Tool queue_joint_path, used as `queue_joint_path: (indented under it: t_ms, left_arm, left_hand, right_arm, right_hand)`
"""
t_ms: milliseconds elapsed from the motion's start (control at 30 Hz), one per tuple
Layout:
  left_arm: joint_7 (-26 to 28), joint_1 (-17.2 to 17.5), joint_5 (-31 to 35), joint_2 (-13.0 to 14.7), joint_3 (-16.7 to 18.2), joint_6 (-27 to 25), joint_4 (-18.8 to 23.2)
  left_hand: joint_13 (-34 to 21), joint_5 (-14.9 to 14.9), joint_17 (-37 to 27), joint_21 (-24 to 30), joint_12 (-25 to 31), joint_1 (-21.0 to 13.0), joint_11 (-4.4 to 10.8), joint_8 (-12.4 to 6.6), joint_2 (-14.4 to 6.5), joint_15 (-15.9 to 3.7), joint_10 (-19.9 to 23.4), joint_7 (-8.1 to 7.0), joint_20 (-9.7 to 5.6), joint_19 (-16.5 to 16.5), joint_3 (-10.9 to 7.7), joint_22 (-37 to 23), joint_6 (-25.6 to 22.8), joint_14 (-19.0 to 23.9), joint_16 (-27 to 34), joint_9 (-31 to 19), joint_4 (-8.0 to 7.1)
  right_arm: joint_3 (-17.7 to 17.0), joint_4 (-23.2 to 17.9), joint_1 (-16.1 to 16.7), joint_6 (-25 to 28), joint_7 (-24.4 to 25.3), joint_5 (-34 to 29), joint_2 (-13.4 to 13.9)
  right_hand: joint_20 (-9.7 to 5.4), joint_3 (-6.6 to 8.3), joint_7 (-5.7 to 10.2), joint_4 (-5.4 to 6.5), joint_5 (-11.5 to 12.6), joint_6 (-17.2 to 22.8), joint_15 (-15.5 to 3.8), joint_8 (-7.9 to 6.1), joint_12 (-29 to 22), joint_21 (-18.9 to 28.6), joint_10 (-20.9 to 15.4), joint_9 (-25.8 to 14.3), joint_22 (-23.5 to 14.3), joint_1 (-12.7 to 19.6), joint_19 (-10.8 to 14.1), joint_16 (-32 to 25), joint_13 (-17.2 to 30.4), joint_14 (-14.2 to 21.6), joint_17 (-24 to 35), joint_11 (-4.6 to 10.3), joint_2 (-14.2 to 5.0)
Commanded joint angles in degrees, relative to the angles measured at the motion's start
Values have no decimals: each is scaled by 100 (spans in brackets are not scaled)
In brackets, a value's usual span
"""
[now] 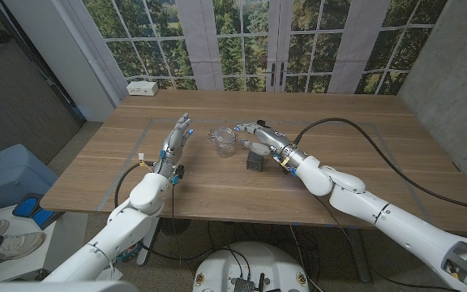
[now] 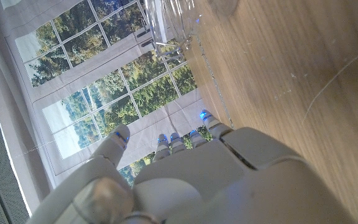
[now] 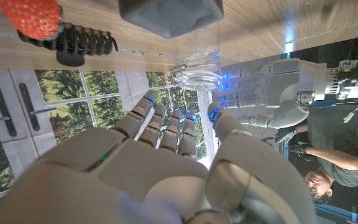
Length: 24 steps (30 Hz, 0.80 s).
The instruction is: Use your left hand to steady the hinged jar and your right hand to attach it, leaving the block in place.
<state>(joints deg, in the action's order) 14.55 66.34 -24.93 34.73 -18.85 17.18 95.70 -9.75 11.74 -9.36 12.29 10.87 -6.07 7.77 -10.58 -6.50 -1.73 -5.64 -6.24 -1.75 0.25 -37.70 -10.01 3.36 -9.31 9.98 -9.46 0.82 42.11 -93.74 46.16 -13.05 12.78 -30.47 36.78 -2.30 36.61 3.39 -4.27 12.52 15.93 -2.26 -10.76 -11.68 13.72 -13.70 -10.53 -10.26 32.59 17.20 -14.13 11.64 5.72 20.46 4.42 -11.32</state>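
Left hand [image 1: 176,139] stands on the table [image 1: 363,154] just left of the hinged jar [image 1: 224,139], fingers straight and apart, palm turned toward the jar, holding nothing. Gap between hand and glass is visible in the head view, so not touching. From the left wrist view the hand [image 2: 185,180] shows its back, fingertips [image 2: 120,134] spread, with the jar [image 2: 169,28] ahead of them and apart.

Right hand [image 1: 259,136] reaches in from the other side, fingers extended toward the jar's right wall, near it; contact can't be told. Nothing pinched, fingers apart. Right wrist view: the hand [image 3: 166,168] has fingers [image 3: 143,111] spread, the clear jar [image 3: 197,68] just beyond the tips, and the left hand [image 3: 266,99] upright on the jar's far side.

Jar is clear glass, upright near the table's middle, between the two hands. Dark grey block [image 1: 254,158] sits on the table just beside the right hand's near side, right of the jar; in the right wrist view the block [image 3: 169,15] is next to the jar.

A strawberry [image 3: 30,17] beside a black hair claw clip lies further out. White box [image 1: 143,88] sits at the far left table corner. A person [image 3: 328,168] is behind.
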Motion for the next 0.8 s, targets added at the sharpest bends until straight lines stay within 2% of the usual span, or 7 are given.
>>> queue_joint_path:
  t_ms: [33,667,700,800]
  left_arm:
    - [38,-13,112,38,3,-7,-24]
    - [26,-96,137,25,-30,-57,-69]
    - [24,-95,134,26,-30,-58,-70]
    - [20,-92,119,23,-31,-67,-75]
  left_hand:
    - [-18,-22,-13,-20,0,-70,9,4,-326,-746,35,-12,-508,38,-20,-16,-36,29,11,-20,48]
    - [-19,-32,-13,-27,1,-96,2,3,-333,-739,58,4,-506,52,-17,-16,-58,48,13,-21,84]
    - [-19,-32,-14,-27,0,-98,-2,4,-333,-740,58,6,-505,53,-17,-16,-59,47,12,-21,85]
    - [-19,-34,-14,-28,-1,-101,-6,4,-335,-740,59,8,-504,54,-16,-16,-61,46,11,-21,90]
  right_arm:
    - [176,88,-212,152,-172,-125,-136]
    - [413,205,-442,223,-259,-295,-230]
    - [428,204,-448,234,-238,-337,-237]
    - [491,149,-461,374,-167,-567,-263]
  right_hand:
    - [-280,-2,-5,-26,29,-46,-592,7,14,-39,-22,-15,-8,74,0,25,18,-15,0,51,-32]
    - [-259,23,19,-41,49,-86,-613,9,21,-53,4,-15,-9,144,-14,44,20,-80,-13,117,-59]
    - [-254,63,39,-77,73,-105,-616,13,25,-51,14,-14,-8,200,0,50,19,-80,-26,126,-70]
    - [-266,326,102,-392,298,-273,-647,36,62,-83,135,-10,0,675,-8,108,9,-124,-141,242,-41]
